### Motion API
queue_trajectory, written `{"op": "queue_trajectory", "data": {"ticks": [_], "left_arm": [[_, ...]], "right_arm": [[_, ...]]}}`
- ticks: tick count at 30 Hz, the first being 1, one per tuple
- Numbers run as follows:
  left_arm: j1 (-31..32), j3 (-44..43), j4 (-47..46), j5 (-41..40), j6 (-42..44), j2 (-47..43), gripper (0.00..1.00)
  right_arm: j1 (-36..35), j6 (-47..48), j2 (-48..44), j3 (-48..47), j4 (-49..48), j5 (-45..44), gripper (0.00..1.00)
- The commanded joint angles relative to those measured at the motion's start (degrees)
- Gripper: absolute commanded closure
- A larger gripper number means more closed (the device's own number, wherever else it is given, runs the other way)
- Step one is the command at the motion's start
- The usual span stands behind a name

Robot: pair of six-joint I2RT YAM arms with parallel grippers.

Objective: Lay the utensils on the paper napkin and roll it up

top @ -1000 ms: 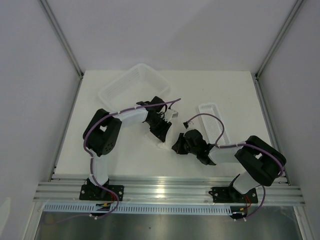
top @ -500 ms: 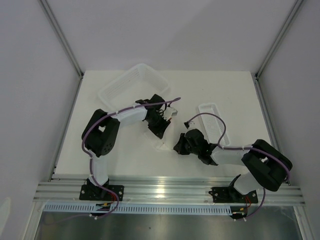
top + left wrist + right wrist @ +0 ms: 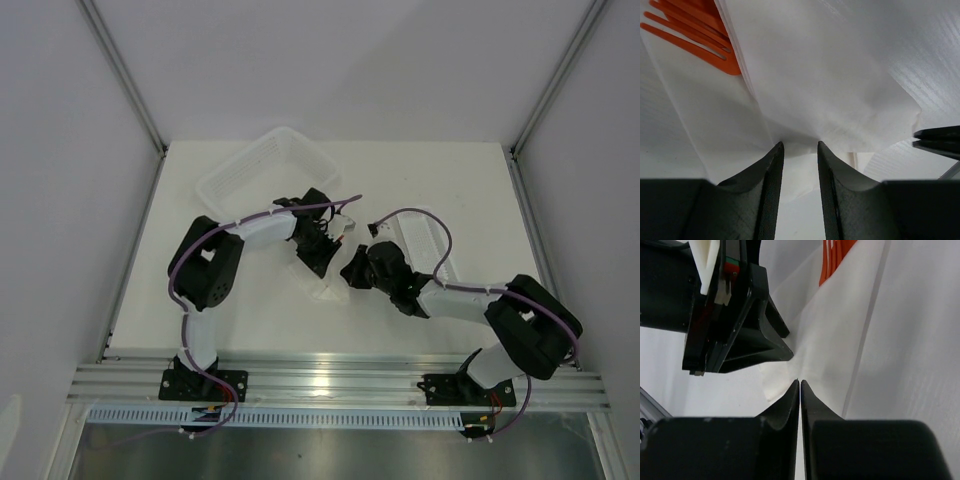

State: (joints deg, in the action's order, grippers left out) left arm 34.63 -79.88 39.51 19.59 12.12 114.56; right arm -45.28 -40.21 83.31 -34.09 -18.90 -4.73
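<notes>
The flat white table [image 3: 470,190] is carrying everything. The large white mesh plastic basket [image 3: 262,172] is sitting at its far left, and the narrow white plastic tray [image 3: 428,245] is lying to the basket's right. The thin white paper napkin [image 3: 830,80] is lying just on the arms' side of the basket, folded partly over the slim orange-red plastic utensils [image 3: 695,30].

The left gripper [image 3: 799,146] is straddling a gathered napkin edge with its jaws partly apart; whether it is clamping, I cannot tell. The right gripper [image 3: 799,381], jaws drawn to a hairline with nothing visible between them, is pointing at that edge from the opposite side.

The fold is running lengthwise away from both grippers toward the utensils, so rolling would probably go that way.
</notes>
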Motion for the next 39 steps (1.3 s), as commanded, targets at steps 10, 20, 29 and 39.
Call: {"op": "queue_trajectory", "data": {"ticks": [10, 20, 29, 39], "left_arm": [[-0.3, -1.7, 0.7, 0.4, 0.4, 1.4, 0.63], [-0.4, -1.6, 0.6, 0.7, 0.4, 0.9, 0.63], [-1.4, -2.8, 1.9, 2.1, 0.4, -3.6, 0.62], [-5.7, 5.1, -0.5, -2.5, -3.0, -17.3, 0.52]], "right_arm": [[0.4, -1.5, 12.1, -4.1, -16.4, 3.1, 1.0], [1.7, -3.4, 20.9, -4.4, -20.5, 6.1, 1.0], [1.3, -4.1, 20.9, -5.7, -12.9, 4.7, 1.0], [1.8, -6.1, 24.8, -6.9, -11.6, 5.3, 1.0]]}}
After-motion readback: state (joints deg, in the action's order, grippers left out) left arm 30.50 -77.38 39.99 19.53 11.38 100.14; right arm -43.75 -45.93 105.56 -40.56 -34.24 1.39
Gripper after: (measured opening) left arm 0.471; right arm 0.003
